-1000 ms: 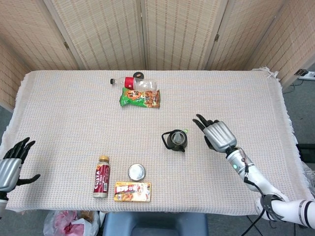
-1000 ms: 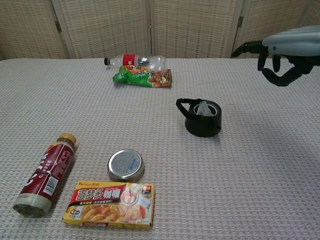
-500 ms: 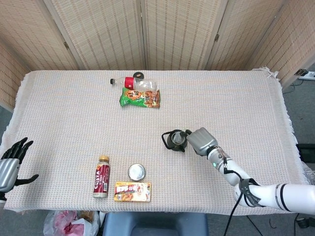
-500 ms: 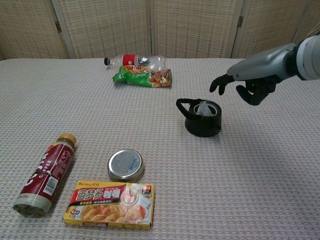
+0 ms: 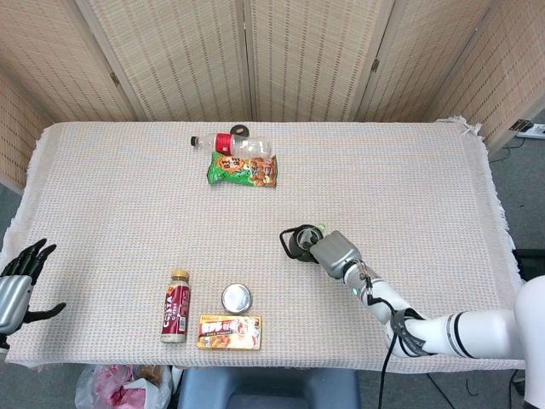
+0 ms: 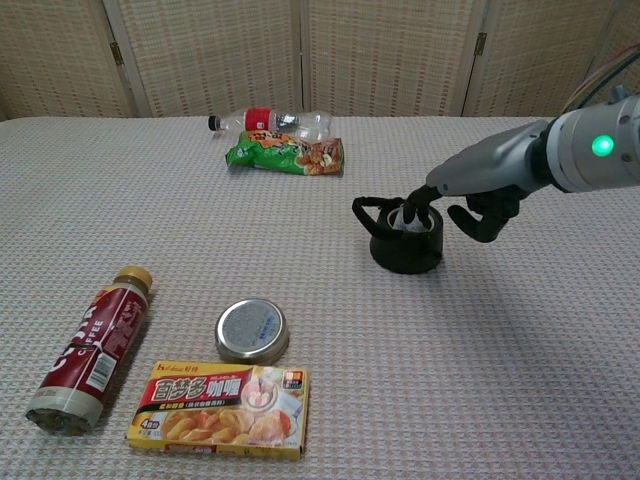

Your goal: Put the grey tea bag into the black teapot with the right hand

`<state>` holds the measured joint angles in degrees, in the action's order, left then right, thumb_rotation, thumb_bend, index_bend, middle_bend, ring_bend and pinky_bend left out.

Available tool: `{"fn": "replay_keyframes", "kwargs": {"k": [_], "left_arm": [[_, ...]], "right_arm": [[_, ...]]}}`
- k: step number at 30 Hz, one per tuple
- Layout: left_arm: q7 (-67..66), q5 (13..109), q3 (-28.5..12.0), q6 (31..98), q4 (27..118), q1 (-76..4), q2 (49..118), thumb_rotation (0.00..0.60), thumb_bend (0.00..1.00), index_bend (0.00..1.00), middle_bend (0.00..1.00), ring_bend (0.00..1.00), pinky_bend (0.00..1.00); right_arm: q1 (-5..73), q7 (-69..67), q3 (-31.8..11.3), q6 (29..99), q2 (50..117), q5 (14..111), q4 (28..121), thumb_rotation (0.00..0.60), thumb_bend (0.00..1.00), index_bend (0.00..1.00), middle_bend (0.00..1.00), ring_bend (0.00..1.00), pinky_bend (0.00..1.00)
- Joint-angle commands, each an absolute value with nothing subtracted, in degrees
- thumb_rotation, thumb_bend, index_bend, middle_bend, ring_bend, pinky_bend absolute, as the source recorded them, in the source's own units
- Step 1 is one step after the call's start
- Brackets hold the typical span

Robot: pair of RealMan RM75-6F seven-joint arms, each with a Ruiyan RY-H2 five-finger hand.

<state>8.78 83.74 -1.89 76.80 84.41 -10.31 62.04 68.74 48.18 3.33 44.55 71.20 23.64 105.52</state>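
- the black teapot [image 6: 404, 243] stands upright on the woven cloth of the table [image 6: 300, 260], right of centre in the chest view, with its looped handle pointing toward the left of the frame.
- the grey tea bag [image 6: 406, 217] sits in the teapot's open mouth, a pale peaked shape with its tip pointing up; its lower part is hidden by the pot's rim, so its long axis cannot be told.
- in the head view the teapot [image 5: 301, 242] is just right of centre and partly covered by the hand; the tea bag is too small there to make out.
- the right hand [image 6: 470, 195] reaches in from the right edge of the chest view, two dark fingers stretched down to the pot's mouth right at the tea bag, the other fingers curled under the palm beside the pot.
- whether those fingers touch or pinch the bag cannot be told; the fingertips and bag overlap.
- the right hand [image 5: 334, 253] in the head view shows mostly its grey back, fingers hidden beneath.
- the left hand [image 5: 20, 279] is at the lower left edge of the head view, above the table's near left corner, fingers spread and holding nothing; its lower part is cut off by the frame.
- lower left of the chest view: a red drink bottle [image 6: 94, 348] lying down, a round tin [image 6: 251, 330], and a yellow curry box [image 6: 220, 395].
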Motion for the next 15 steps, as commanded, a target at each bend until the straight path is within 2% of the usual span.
{"fn": "replay_keyframes", "kwargs": {"k": [1,15], "left_arm": [[8.9,83.7,-1.9,76.9,84.3,-10.3,62.0,0.600,0.19,0.00,0.00,0.00,0.18],[9.4,83.9,-1.9,76.6,84.0,-10.4,62.0,0.600,0.19,0.00,0.00,0.00,0.18]], "right_arm": [[69.2,47.3,3.7,44.8,71.8,23.8,104.8,0.600,0.87,0.17,0.16,0.83,1.00],[70.7,45.4,5.6,45.2,74.6,23.9,101.2,0.600,0.86,0.17,0.16,0.83,1.00]]}}
